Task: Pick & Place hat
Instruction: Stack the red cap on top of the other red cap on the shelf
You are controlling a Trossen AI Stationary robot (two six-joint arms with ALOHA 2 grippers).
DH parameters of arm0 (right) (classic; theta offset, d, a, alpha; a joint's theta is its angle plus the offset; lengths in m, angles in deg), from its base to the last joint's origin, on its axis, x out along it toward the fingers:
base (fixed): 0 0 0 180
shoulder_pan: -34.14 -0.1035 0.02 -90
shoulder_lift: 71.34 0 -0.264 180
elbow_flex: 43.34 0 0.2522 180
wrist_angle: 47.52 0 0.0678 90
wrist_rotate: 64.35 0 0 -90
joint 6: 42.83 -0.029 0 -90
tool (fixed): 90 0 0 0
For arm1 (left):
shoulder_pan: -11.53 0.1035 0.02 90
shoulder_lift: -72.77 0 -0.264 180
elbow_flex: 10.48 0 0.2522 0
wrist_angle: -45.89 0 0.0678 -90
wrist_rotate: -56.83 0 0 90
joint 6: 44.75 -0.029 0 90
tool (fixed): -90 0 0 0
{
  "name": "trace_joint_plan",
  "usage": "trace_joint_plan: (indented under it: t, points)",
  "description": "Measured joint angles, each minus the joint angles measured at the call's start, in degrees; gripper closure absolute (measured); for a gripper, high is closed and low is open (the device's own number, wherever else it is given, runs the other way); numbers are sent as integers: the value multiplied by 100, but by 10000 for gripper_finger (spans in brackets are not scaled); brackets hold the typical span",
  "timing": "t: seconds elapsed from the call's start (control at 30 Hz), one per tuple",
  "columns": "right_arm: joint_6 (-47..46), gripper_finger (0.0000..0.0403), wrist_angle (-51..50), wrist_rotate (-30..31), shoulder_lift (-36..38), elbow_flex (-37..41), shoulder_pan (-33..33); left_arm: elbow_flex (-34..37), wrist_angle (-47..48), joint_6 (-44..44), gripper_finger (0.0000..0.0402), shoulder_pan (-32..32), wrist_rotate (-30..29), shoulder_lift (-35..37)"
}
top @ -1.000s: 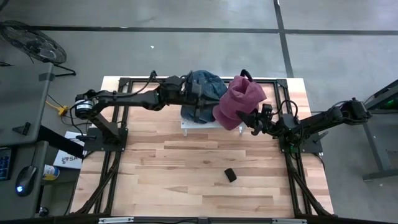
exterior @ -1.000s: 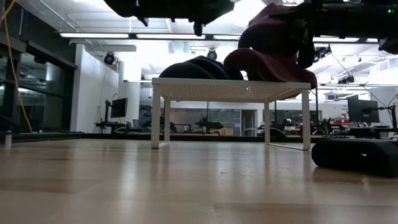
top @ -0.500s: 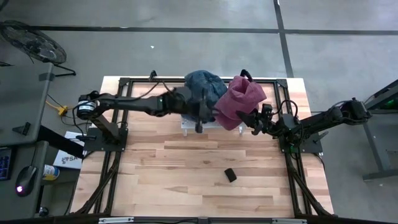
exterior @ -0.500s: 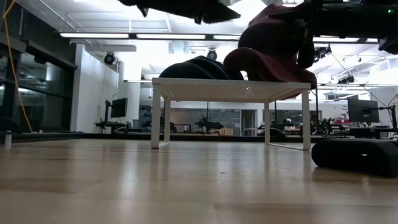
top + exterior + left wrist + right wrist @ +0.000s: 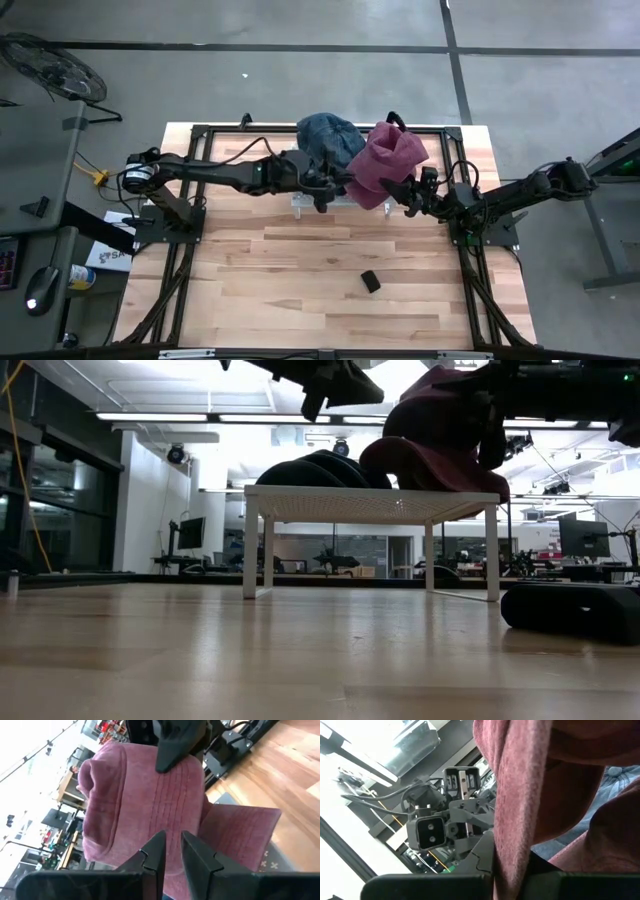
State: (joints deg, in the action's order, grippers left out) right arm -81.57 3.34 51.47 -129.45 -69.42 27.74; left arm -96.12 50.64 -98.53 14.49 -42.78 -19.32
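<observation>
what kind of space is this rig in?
Looks like an open lab or workshop: a bare concrete floor marked with dark lines, ceiling strip lights, and desks with monitors beyond the wooden table.

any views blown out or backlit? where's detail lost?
Low view: bright ceiling lights behind leave the maroon cloth hat dark, the arms near-silhouettes. Left wrist view: the background beside the hat is washed out white. Right wrist view: the hat's fabric sits close and soft, with a bright blown-out patch at one side. High view: evenly lit.
</observation>
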Motion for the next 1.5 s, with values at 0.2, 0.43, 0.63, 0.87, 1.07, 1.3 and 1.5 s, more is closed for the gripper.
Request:
trace_joint_plan:
  t: [0.2,0.43,0.63,0.87,1.07,1.3,1.5]
  points:
    - [2,398,15,-6,0,0,0,0,95,0,298,-2,138,-2]
    - [2,396,15,-8,0,0,0,0,-45,-327,245,-2,152,-34]
    - [21,396,44,-18,2,0,-1,15,-539,-820,240,-7,-23,-570]
    - [20,397,94,-72,4,0,0,-2,-1407,-1412,240,-127,-1152,-824]
    - [17,395,142,-153,7,-11,-2,-7,-1603,-1409,240,-160,-1175,-795]
    - [20,396,166,-133,7,-11,2,-25,-1649,-1700,263,-170,-1310,-793]
    - [-6,388,128,-131,4,-11,2,-35,-1684,-1985,337,-227,-1583,-780]
